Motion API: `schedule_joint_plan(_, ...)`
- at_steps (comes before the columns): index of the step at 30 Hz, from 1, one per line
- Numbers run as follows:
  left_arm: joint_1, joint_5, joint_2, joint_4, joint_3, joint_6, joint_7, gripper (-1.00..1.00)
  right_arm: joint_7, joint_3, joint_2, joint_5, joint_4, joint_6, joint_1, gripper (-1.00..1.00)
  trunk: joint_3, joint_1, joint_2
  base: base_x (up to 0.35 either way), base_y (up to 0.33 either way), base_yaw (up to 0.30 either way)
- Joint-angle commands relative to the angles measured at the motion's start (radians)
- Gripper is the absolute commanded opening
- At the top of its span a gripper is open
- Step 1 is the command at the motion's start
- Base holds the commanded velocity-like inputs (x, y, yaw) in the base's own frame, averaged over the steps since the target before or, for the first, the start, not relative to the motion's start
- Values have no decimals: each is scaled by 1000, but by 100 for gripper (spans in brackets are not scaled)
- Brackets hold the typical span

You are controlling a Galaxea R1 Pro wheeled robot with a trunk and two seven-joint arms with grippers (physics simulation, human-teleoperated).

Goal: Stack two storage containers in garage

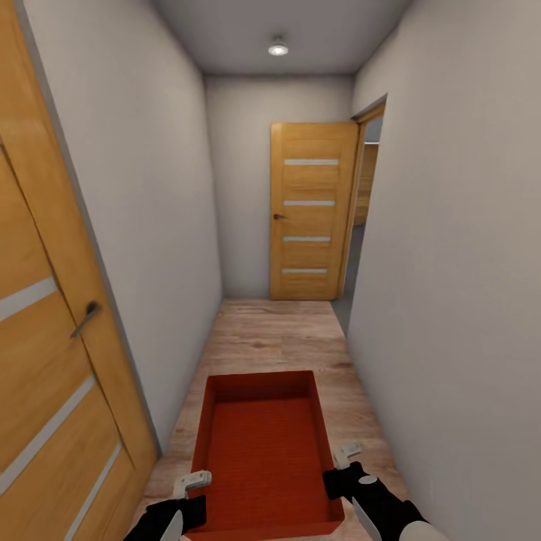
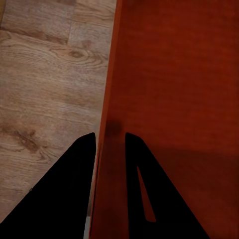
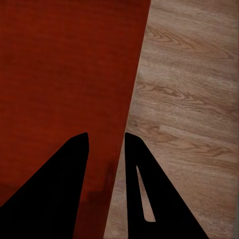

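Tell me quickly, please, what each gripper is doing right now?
Left gripper: shut on the storage container, clamping its left wall.
Right gripper: shut on the same container's right wall.

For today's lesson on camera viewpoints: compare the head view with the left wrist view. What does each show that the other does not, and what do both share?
Head view alone: the corridor's walls, a half-open door ahead, a nearer door, a ceiling light, the right gripper.
Left wrist view alone: one finger outside the bin's wall, the other inside.
Both: the red-orange storage container, the left gripper, the wood-plank floor.
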Motion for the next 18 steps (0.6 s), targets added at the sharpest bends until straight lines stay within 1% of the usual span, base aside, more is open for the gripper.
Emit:
schedule_joint_plan(1, 0, -21, -1, -3, 0, -9, 11, -100, 31, -12, 37, 3, 1, 6, 0, -100, -1, 1, -1, 323, 0, 0)
schedule_joint_plan(18, 0, -21, -1, -3, 0, -9, 11, -100, 31, -12, 36, 6, 1, 6, 0, -100, -1, 1, -1, 323, 0, 0)
